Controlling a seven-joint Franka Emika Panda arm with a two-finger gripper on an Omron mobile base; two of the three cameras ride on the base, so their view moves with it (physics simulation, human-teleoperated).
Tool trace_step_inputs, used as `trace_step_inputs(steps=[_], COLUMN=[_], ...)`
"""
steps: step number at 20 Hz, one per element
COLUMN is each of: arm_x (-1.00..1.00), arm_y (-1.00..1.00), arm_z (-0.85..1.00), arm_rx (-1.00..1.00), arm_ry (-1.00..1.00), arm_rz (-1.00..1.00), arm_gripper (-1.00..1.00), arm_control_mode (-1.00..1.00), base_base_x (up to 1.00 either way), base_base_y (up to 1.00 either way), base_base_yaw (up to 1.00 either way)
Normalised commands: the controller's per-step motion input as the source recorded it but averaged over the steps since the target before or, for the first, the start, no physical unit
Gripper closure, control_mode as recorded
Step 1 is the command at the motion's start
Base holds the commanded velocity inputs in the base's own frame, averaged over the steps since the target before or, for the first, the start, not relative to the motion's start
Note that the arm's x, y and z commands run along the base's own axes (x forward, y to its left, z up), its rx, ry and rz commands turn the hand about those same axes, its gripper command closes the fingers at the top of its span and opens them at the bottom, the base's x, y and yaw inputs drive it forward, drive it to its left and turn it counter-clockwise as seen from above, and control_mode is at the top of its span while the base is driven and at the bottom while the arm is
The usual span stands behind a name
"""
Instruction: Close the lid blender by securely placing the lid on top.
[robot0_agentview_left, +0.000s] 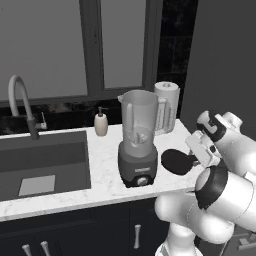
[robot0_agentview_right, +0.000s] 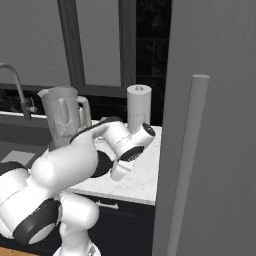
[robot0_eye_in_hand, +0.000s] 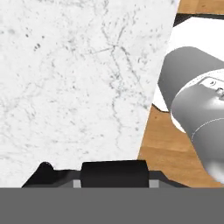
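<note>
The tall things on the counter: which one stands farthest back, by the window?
The white paper towel roll; it stands behind the clear blender, while the small beige soap bottle sits left of both.

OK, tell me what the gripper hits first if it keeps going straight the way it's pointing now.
Probably the white marble counter: the hand view looks straight down onto it, near its front edge. The gripper is beside the black lid, which looks clamped at its tab; that cannot be confirmed.

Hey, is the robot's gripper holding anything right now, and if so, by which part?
It cannot be told. The gripper sits at the lid's right edge above the counter, but its fingertips are hidden.
</note>
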Motion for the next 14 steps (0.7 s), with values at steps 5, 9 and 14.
trace_step_inputs(steps=[5,9,14], arm_x=[-0.18,-0.1,-0.07], arm_y=[0.29,0.02,0.0], arm_z=[1.0,1.0,1.0], arm_rx=[0.13,0.11,0.0], arm_ry=[0.0,0.0,0.0], arm_rz=[-0.17,-0.15,-0.01], arm_gripper=[1.0,1.0,1.0], arm_control_mode=[-1.0,-1.0,-1.0], base_base_x=[0.0,0.0,0.0], base_base_y=[0.0,0.0,0.0], base_base_yaw=[0.0,0.0,0.0])
